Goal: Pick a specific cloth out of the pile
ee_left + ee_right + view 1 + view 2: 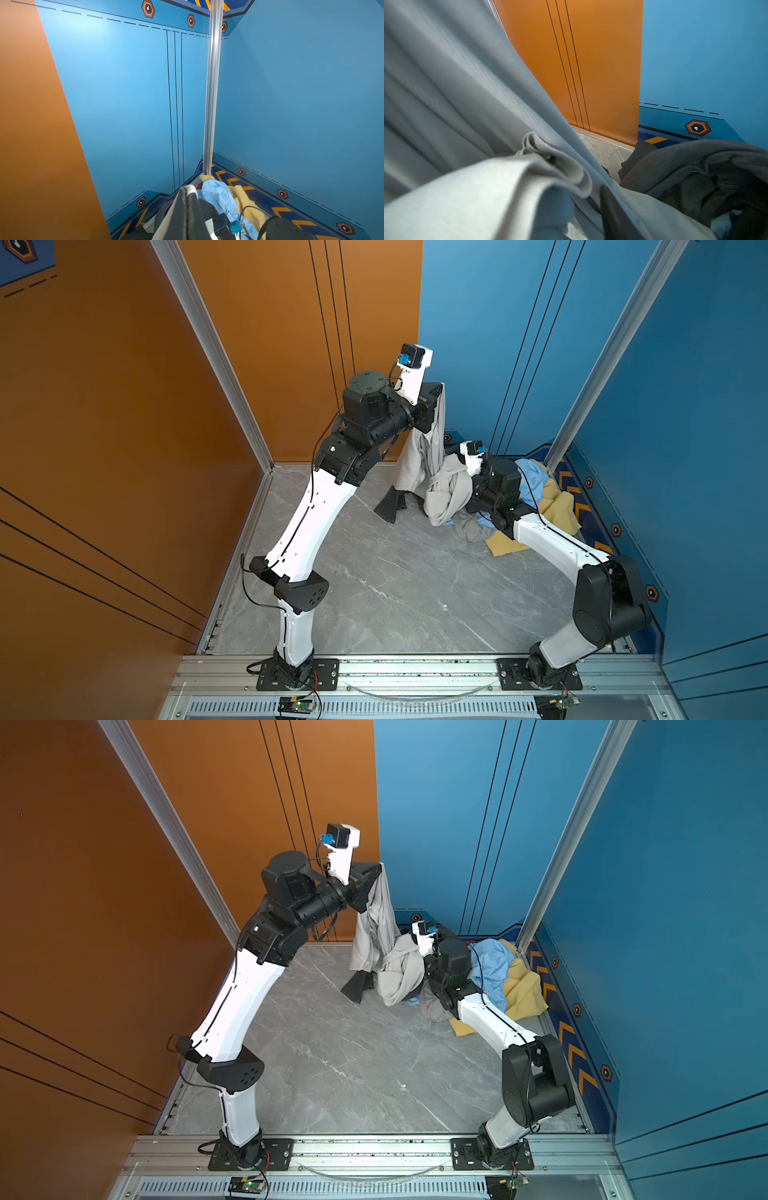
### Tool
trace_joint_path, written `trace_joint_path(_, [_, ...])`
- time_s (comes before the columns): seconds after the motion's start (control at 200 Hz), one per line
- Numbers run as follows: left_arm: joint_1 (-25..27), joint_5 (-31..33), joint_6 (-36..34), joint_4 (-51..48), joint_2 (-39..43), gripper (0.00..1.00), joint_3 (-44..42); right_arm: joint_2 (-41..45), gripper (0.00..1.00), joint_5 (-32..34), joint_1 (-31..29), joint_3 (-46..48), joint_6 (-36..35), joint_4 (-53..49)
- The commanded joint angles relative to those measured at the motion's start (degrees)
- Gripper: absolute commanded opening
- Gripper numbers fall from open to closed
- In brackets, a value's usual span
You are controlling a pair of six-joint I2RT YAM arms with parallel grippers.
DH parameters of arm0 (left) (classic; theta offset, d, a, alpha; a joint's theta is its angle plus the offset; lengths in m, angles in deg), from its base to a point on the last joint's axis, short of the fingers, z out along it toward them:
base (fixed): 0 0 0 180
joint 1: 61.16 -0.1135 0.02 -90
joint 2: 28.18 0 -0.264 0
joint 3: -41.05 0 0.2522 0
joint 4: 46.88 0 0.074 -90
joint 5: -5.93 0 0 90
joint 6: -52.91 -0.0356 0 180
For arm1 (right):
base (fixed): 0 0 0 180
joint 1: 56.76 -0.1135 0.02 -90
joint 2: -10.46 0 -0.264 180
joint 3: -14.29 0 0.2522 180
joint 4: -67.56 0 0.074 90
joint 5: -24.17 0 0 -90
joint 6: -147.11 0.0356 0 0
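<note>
**Desk:** Where's the cloth from your seat?

**Me:** In the middle, between my arms. The left tool (pixel 441 386) is clamped on its top edge, raised high near the back wall. The cloth (pixel 432 439) hangs from it in one long drape, running down and rightward toward the pile (pixel 552 497) in the back right corner.

**Desk:** Is the bottom end free?

**Me:** No. The low folds lie over my right wrist and against the pile's near side. A dark charcoal garment (pixel 390 506) sits on the tabletop (pixel 395 593) just below them.

**Desk:** And the right tool (pixel 586 207)?

**Me:** Buried in grey fabric. The right wrist view shows one dark finger (pixel 609 207), and the tool is partly open.

**Desk:** Which way, then?

**Me:** I'd pull with the left arm, up and leftward along the drape, away from the pile. The right arm is nearer the draped end, so it can clear that.
</note>
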State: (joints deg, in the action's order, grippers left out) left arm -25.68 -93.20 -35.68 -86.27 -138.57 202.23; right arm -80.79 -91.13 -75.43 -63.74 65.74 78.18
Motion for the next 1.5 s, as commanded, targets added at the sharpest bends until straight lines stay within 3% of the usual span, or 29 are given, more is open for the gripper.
trace_joint_path(0.0, [-0.79,1.62,-0.91,6.91,6.07,0.0,0.57,0.1,0.69,1.04,-0.98,4.8,-5.25,0.66])
trace_joint_path(0.215, [-1.13,1.66,-1.31,6.23,7.11,0.0,-0.24,-0.62,0.91,6.17,-1.32,13.15,-12.91,7.86])
trace_joint_path(0.445, [-1.34,2.16,-1.84,5.17,7.47,0.0,1.02,-7.89,0.93,2.45,-0.85,15.62,-17.25,19.84])
trace_joint_path(0.571, [-1.86,2.53,-1.91,4.01,7.21,0.0,1.59,-8.23,0.93,0.65,-0.94,16.83,-16.86,19.1])
trace_joint_path(0.766, [-2.81,2.61,-2.0,3.57,6.93,0.0,-0.73,-3.15,0.93,1.35,2.05,23.8,-3.17,33.12])
trace_joint_path(0.871, [-3.03,2.75,-1.87,3.57,7.27,0.0,-3.78,2.5,0.92,6.0,2.37,21.98,3.85,27.46])
trace_joint_path(0.986, [-3.06,2.89,-1.61,3.62,7.84,0.0,-8.13,8.76,0.91,8.23,1.57,16.2,7.8,11.09])
trace_joint_path(1.081, [-3.21,2.84,-1.41,4.09,8.24,0.0,-11.86,13.07,0.9,8.23,-1.56,12.58,-2.39,-3.01])
trace_joint_path(1.186, [-3.38,3.04,-0.83,4.65,8.64,0.0,-15.44,17.99,0.9,17.62,-8.3,12.94,-19.28,-12.04])
trace_joint_path(1.361, [-4.76,2.84,1.49,7.33,9.54,0.0,-21.47,25.96,0.91,30.35,-14.55,18.12,-33.85,-5.9])
trace_joint_path(1.496, [-5.47,2.32,3.1,9.32,9.99,0.0,-25.84,29.52,0.91,31.33,-15.31,19.31,-35.05,0.83])
